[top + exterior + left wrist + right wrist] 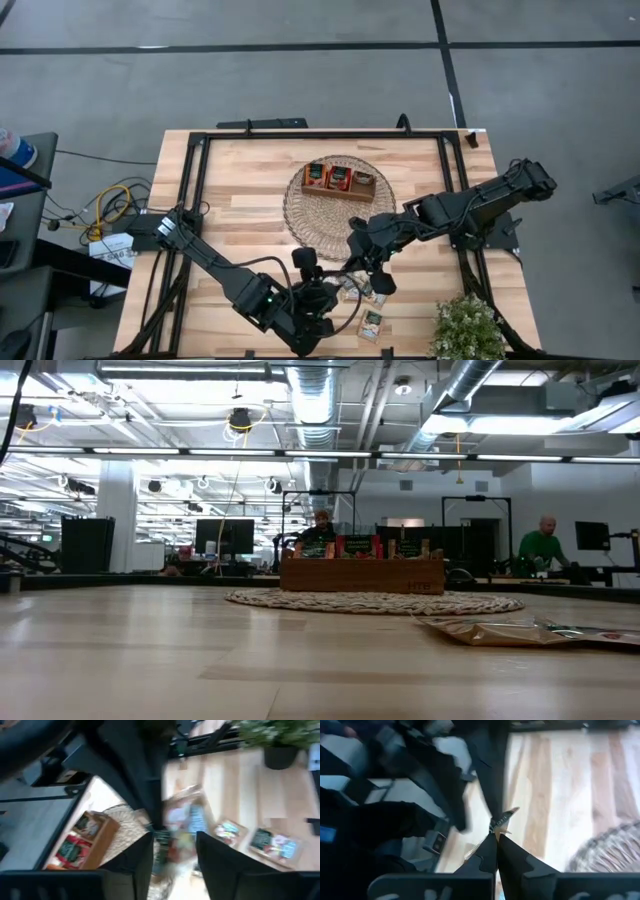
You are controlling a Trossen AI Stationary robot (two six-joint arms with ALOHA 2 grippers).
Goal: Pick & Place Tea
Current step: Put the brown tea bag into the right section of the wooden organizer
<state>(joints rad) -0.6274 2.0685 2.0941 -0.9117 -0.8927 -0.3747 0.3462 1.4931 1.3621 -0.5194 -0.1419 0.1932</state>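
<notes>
Left arm coming in from the tabletop [240, 180] left edge, its left pincer [318, 308] raised well up near the front edge, mostly lost in dark hardware & cables in the high view, so the fingers are hard to make out there. In the left wrist view the two dark fingers [140, 862] are standing apart w/ a gap between them, released, nothing gripped; a blurred sachet [187, 817] is held up by the right pincer beyond the gap, too smeared to read. Two more sachets [274, 845] are lying flat on the wood farther off, near a potted plant [272, 735] that's cut off by the frame.

Centre: round wicker mat [338, 200] w/ the wooden tray [340, 181] on it, red & dark-labelled sachets standing in its compartments. Low view is showing the tray [362, 574] on the mat, packets upright, count unclear; neither pincer is visible there. People in the room behind, far off.

Right arm reaching in from the right, right pincer [380, 281] over the loose sachets [362, 293] near the front. One more sachet [373, 322] is lying alone just beside the plant [468, 328]. In the right wrist view the fingers [487, 855] are pressed tight together, clenched on the edge of a thin tea sachet [501, 821] sticking up from the tips; rest of it is hidden
</notes>
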